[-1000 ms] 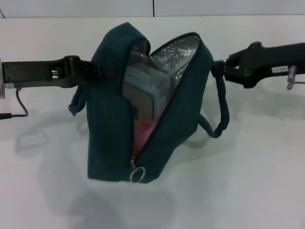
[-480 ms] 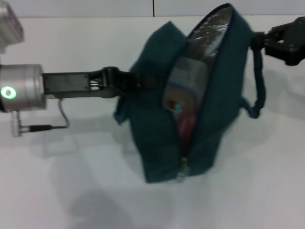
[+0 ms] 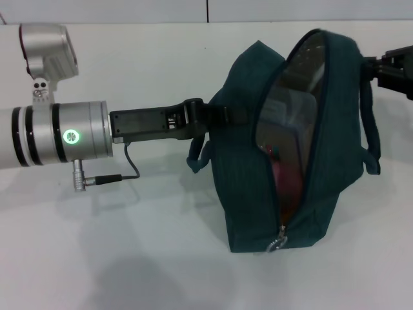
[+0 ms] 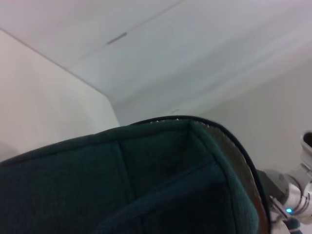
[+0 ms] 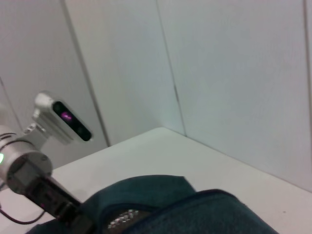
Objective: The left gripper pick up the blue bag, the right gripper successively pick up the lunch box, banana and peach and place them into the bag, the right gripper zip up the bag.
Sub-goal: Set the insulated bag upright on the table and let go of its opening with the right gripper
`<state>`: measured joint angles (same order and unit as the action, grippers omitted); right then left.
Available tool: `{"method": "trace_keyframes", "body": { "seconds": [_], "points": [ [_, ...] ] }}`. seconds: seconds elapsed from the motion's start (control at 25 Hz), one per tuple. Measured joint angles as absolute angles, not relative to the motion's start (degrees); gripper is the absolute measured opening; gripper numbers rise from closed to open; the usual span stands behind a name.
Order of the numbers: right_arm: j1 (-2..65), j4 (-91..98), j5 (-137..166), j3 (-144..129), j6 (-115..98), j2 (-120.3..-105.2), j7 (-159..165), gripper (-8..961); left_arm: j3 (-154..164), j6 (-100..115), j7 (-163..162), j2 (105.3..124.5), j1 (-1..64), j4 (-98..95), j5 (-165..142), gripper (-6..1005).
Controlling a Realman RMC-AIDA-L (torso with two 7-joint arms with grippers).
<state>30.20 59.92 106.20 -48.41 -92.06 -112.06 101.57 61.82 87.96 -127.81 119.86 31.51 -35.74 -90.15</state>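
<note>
The left arm reaches in level over the white worktop (image 3: 129, 258), its silver cylinder carrying a glowing green ring (image 3: 71, 136) and a thin black cable (image 3: 126, 169) looping beneath the wrist. Its left claw (image 3: 222, 116) is clamped on the near-side handle strap of the blue bag (image 3: 248, 187), the black fingers pinching the fabric right at the bag's upper left shoulder.

The bag stands upright on the worktop directly beyond that claw's tips, stretched between the two claws. Its zipper is undone for most of its run, leaving a long slit from the top down to the metal ring pull (image 3: 277, 244), which hangs at the bottom front corner. Silver foil lining (image 3: 303, 71) shows along the upper part of the slit. Inside, the lunch box (image 3: 284, 123) stands on end, with a small red sticker on its lower corner, and something pink, likely the peach (image 3: 282, 177), sits below it. The banana cannot be made out.

At the far edge, the right claw (image 3: 374, 68) meets the bag's other top corner, where the second padded handle (image 3: 372, 129) loops down the bag's right side. Its fingers are closed on the fabric.
</note>
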Motion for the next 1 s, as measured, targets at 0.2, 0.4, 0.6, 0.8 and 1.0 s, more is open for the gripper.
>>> {"method": "trace_keyframes", "body": {
  "seconds": [0.2,0.4,0.6,0.8,1.0],
  "points": [
    [32.2,58.7,106.5,-49.5,-92.6,-112.4,100.9,70,62.0,87.5,-125.5,119.88,30.8,-34.3,-86.5,33],
    [34.1,58.5,107.0,-51.6,-91.0,-112.92,100.0,70,62.0,87.5,-124.0,119.88,30.7,-33.1,-84.9,33],
    [35.7,58.4,107.0,-52.1,-89.3,-113.41,99.3,70,62.2,87.6,-123.5,119.94,30.3,-32.9,-84.7,33],
    [35.9,58.4,106.9,-52.0,-88.3,-114.86,97.0,71,62.1,87.4,-122.3,119.97,30.4,-30.5,-84.6,33],
    [36.1,56.3,106.3,-52.2,-87.7,-115.26,96.1,71,61.8,86.2,-120.9,119.97,30.6,-29.0,-84.4,33]
  ]
}}
